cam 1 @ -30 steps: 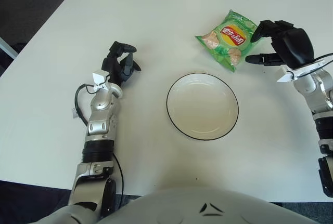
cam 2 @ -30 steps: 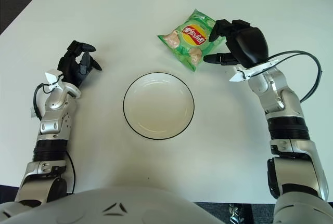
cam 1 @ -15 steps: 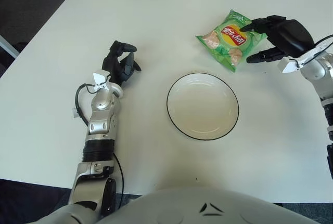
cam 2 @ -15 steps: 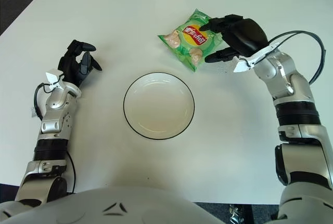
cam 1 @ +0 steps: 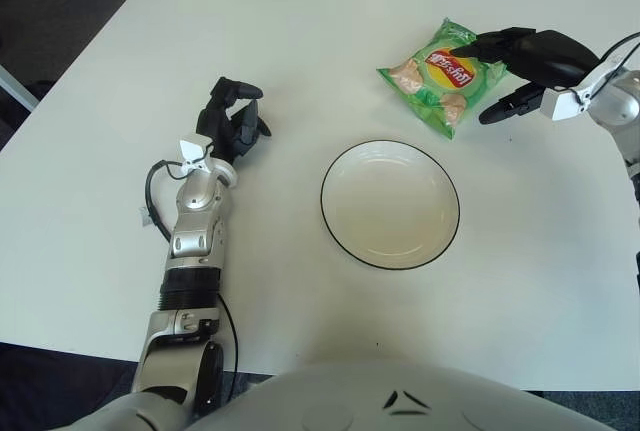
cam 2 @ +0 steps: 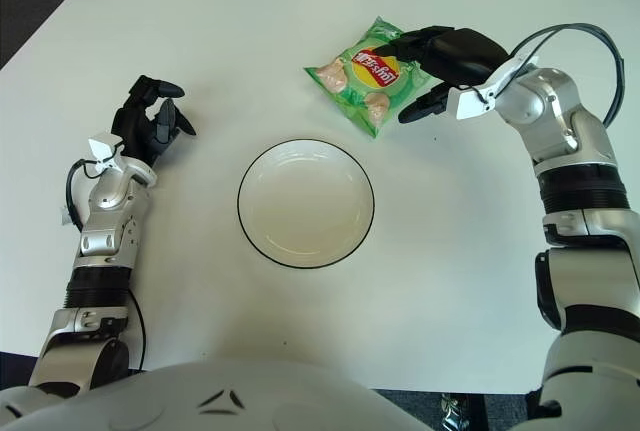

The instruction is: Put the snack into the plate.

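Left eye view: your right hand (cam 1: 520, 61) sits at the right edge of the snack (cam 1: 441, 77), a green chip bag lying flat on the table (cam 1: 300, 51) just beyond the plate (cam 1: 390, 205). The fingers are spread, upper ones reaching over the bag's edge and the lower one (cam 1: 503, 108) beside it. They bracket the bag but have not closed, so nothing is grasped. That stance suits a pinch from the side. The plate is empty.

Right eye view: your left hand (cam 2: 150, 123) is parked on the table's left side, well apart from plate and bag, fingers curled on nothing, which keeps it clear of the work. The bag lies between plate and far edge, near the plate but not touching it.
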Motion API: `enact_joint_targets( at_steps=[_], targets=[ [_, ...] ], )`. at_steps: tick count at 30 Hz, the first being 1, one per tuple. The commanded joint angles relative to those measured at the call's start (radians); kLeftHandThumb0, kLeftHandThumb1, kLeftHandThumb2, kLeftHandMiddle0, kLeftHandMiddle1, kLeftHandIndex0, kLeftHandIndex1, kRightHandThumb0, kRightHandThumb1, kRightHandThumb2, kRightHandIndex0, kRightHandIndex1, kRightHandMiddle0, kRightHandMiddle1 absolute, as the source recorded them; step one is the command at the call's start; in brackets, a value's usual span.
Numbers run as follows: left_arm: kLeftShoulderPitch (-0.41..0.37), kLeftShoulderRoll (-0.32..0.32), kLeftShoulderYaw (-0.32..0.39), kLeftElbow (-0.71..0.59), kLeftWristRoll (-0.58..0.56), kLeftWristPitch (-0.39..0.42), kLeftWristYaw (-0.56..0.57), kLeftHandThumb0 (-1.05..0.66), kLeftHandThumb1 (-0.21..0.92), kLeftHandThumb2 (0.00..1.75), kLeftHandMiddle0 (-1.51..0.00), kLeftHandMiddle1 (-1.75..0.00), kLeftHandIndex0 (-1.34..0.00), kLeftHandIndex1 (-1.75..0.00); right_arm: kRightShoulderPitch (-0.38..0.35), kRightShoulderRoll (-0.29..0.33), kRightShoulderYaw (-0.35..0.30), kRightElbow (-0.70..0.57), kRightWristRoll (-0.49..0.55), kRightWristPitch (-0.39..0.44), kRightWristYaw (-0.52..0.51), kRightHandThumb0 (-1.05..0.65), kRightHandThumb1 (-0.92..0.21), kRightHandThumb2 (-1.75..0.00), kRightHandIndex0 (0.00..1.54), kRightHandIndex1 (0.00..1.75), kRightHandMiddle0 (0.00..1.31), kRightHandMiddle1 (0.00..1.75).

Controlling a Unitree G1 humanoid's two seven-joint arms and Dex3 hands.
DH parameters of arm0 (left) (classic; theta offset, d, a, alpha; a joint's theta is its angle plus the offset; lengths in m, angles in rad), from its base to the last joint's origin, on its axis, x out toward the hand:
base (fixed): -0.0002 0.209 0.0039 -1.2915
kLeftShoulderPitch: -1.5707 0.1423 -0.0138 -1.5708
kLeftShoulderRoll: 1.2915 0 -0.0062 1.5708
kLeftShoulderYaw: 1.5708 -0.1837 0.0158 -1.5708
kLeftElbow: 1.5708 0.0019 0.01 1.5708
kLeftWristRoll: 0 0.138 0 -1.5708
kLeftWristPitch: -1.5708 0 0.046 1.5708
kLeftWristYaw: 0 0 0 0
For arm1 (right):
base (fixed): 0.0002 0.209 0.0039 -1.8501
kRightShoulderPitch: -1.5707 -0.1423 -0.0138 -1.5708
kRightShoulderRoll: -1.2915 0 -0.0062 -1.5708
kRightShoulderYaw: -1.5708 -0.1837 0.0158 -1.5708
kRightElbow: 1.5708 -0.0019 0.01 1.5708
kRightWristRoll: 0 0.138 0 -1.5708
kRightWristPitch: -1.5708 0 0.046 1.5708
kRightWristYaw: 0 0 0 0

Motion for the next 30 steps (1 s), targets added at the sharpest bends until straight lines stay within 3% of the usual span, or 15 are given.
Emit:
enact_joint_targets(
  at_steps=[1, 7, 30],
  targets=[
    [0.090, -0.042, -0.018, 0.064, 0.015, -0.015, 0.012, -0.36, 0.83, 0.58, -0.86, -1.75, -0.31, -1.69, -0.051, -0.005, 0.017, 0.012, 0.053, 0.030, 0.107, -0.82, -0.92, -0.12, 0.01, 0.00, 0.07, 0.00],
    [0.092, -0.043, -0.019, 0.065, 0.017, -0.022, 0.012, -0.36, 0.82, 0.59, -0.86, -1.75, -0.32, -1.69, -0.090, 0.007, 0.033, 0.044, 0.049, 0.002, 0.142, -0.84, -0.92, -0.07, 0.00, 0.00, 0.05, 0.00],
    [0.106, -0.039, -0.041, 0.075, 0.074, -0.095, 0.028, -0.36, 0.82, 0.59, -0.88, -1.75, -0.33, -1.67, -0.228, 0.075, 0.123, 0.240, -0.071, -0.054, 0.048, -0.84, -0.92, -0.03, 0.00, 0.00, 0.03, 0.00]
  ],
)
